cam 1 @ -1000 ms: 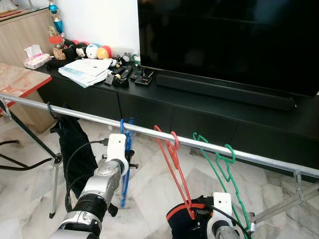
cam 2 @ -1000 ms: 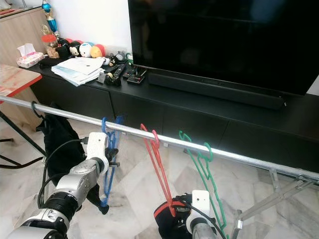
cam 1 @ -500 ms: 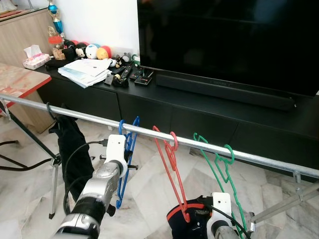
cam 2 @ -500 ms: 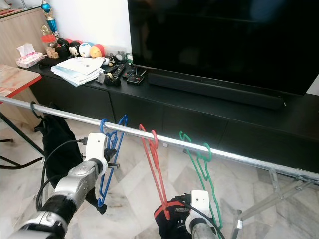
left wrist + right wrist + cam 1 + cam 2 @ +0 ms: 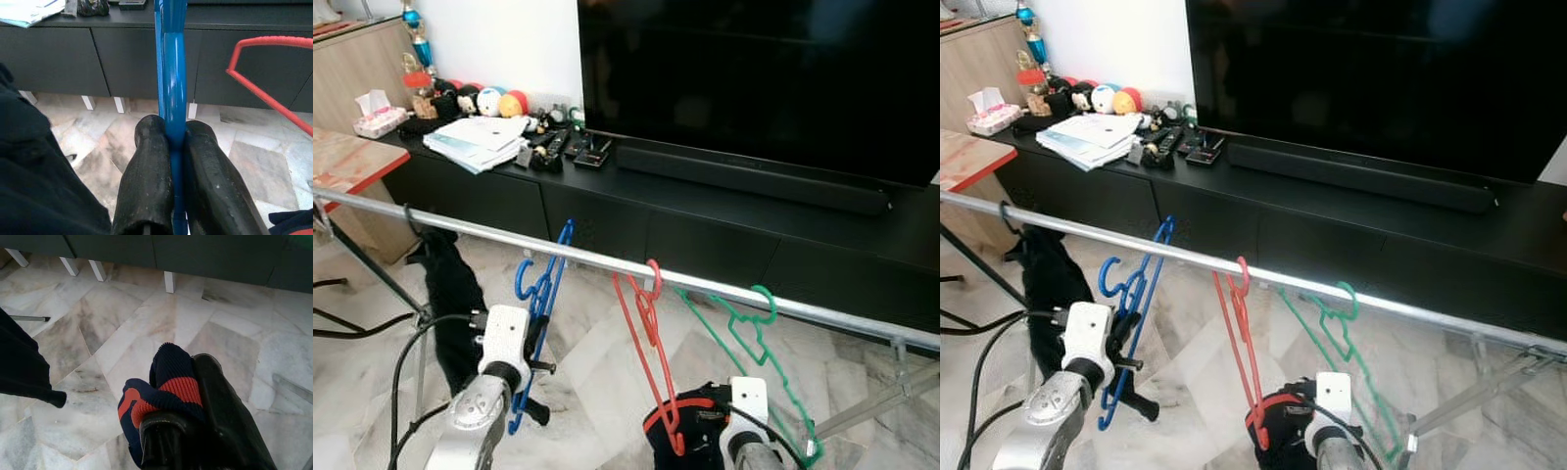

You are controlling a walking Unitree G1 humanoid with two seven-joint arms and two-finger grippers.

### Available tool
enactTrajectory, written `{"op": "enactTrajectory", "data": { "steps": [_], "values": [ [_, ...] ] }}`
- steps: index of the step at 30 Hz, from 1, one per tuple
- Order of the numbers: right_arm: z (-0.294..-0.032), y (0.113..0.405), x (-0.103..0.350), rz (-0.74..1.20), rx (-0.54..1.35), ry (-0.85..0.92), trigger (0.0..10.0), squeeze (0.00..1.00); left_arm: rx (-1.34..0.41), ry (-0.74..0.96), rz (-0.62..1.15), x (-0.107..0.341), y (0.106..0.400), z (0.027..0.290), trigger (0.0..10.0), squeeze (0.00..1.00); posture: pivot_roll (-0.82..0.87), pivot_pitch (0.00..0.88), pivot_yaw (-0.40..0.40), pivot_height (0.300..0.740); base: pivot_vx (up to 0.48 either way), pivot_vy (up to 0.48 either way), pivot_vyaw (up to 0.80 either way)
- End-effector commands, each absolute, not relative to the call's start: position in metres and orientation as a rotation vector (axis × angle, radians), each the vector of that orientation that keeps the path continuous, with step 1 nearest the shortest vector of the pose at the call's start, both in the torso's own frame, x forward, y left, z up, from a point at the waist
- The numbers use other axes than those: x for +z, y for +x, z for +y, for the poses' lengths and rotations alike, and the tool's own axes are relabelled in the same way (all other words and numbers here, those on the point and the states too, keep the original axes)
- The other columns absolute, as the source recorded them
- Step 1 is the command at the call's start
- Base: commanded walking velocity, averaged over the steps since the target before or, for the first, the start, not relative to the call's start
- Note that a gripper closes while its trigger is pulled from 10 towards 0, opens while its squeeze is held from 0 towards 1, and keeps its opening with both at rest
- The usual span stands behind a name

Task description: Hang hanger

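Note:
A blue hanger (image 5: 545,289) is clamped between the black fingers (image 5: 146,161) of my left gripper (image 5: 175,142), which is shut on its bar. The hanger is tilted. Its hook (image 5: 523,277) hangs free just below the metal rail (image 5: 470,228), and one arm reaches up across the rail. A red hanger (image 5: 651,294) and a green hanger (image 5: 771,302) hang on the rail to the right. My right gripper (image 5: 188,411), low under the red hanger, is shut on a navy and red knitted cloth (image 5: 161,387).
A black garment (image 5: 450,289) hangs at the rail's left end. Behind the rail stand a low black cabinet (image 5: 705,206) with a large TV (image 5: 754,78), papers (image 5: 475,137) and toys. A rack leg (image 5: 871,401) slants at the right. Marble floor lies below.
My left gripper has drawn back toward me with the blue hanger. Its hook, earlier at the rail, is now below it. The green hanger has swung sideways.

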State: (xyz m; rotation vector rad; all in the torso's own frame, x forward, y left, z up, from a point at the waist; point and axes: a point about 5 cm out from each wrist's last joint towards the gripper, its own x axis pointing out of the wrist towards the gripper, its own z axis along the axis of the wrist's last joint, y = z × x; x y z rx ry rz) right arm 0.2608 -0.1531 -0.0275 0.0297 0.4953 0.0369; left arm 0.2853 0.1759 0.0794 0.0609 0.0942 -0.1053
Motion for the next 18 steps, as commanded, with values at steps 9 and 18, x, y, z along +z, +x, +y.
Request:
{"op": "enactTrajectory", "data": {
  "steps": [9, 18],
  "values": [
    [-0.153, 0.264, -0.022, 0.459, 0.035, 0.027, 10.0, 0.0, -0.118, 0.114, 0.065, 0.083, 0.271, 0.177, 6.5, 0.0, 0.08, 0.035, 0.024, 0.74, 0.0, 0.0, 0.0],
    [-0.156, 0.263, -0.024, 0.47, 0.038, 0.024, 10.0, 0.0, -0.086, 0.114, 0.163, 0.057, 0.233, 0.184, 10.0, 0.0, 0.1, 0.059, 0.014, 0.74, 0.0, 0.0, 0.0]
  ]
}}
